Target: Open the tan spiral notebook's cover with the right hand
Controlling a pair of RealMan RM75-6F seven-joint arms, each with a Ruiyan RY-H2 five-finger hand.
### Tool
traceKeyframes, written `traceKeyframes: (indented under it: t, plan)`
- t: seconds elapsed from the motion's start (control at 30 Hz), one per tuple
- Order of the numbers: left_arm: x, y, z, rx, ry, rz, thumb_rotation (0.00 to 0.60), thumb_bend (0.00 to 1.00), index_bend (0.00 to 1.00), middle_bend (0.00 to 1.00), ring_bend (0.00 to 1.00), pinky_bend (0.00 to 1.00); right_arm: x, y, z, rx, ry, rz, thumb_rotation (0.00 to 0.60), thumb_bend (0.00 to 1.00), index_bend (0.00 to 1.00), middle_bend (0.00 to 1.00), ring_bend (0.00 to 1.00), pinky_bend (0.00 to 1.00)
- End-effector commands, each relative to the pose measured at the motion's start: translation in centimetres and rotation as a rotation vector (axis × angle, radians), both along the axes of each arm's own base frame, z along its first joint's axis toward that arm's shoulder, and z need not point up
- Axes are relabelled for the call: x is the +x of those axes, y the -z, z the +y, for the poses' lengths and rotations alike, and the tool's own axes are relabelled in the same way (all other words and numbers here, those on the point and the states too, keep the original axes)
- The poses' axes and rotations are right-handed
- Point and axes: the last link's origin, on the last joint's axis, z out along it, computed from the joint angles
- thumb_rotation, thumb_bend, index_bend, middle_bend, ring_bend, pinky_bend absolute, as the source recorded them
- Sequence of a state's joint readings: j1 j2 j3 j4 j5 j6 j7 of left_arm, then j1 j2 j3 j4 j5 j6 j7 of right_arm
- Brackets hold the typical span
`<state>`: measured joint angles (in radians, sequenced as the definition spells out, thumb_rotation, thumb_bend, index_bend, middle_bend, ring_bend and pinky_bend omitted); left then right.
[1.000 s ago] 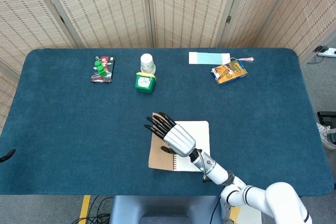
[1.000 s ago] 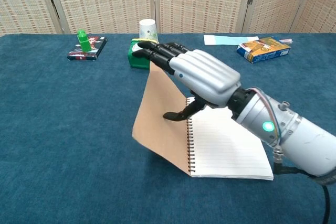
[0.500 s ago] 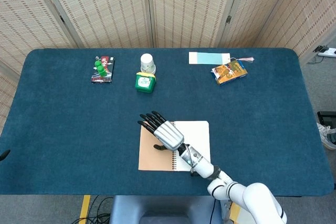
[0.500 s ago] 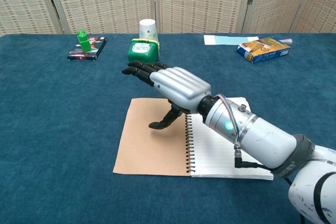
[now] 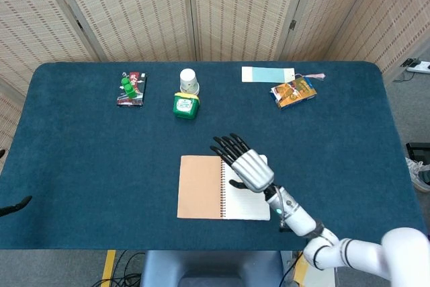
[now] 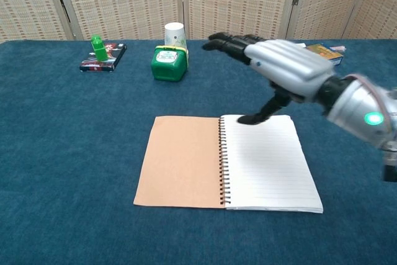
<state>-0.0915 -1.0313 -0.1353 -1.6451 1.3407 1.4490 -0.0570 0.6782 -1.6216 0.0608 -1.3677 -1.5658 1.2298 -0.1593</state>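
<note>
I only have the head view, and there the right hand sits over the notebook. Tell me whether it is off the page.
Observer: In the chest view the right hand hangs above the lined page. Its palm and fingers are well above the paper, and only the thumb points down toward the page's far edge.
Operator: Confirm the cover is all the way down.
Observer: From the chest camera's low angle, the tan cover lies flat on the table left of the spiral, with no edge lifted.
Operator: Check under the palm.
Observer: Seen from the side, the space beneath the palm is empty. The hand holds nothing.
</note>
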Motion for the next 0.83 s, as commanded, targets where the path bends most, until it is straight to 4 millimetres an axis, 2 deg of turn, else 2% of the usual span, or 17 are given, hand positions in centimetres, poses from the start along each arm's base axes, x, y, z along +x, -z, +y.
traceKeyframes:
  t: [0.03,0.23,0.33,0.43,0.57,0.83]
  plan:
    - [0.6,1.1,-0.2,-0.034,0.012,0.048,0.587,0.13,0.08,0.15,0.07,0.17,-7.1,-9.0,6.0,-0.129,0.293,0.27,0.6,0.19,0.0,0.0,0.0,0.0]
    - [1.1,2.3,-0.4,-0.087,0.029,0.068,0.595,0.13,0.11,0.15,0.08,0.17,-10.8,-13.2,10.6,-0.245,0.459,0.29,0.6,0.19,0.0,0.0,0.0,0.0]
    - [1.2,2.7,-0.3,-0.094,0.04,0.067,0.588,0.13,0.1,0.15,0.08,0.17,-12.5,-14.5,12.6,-0.335,0.485,0.229,0.6,0.19,0.0,0.0,0.0,0.0]
    - [1.2,2.8,-0.3,-0.095,0.045,0.069,0.594,0.13,0.08,0.15,0.07,0.17,-14.4,-14.9,14.2,-0.411,0.513,0.169,0.6,0.2,0.0,0.0,0.0,0.0]
    - [1.2,3.0,-0.3,-0.097,0.047,0.069,0.591,0.13,0.07,0.15,0.07,0.17,-15.7,-14.7,14.7,-0.41,0.528,0.158,0.6,0.21,0.0,0.0,0.0,0.0]
    - [1.1,3.7,0.6,-0.125,0.058,0.063,0.594,0.13,0.04,0.14,0.07,0.17,-16.2,-15.1,14.9,-0.385,0.558,0.132,0.6,0.24,0.0,0.0,0.0,0.0]
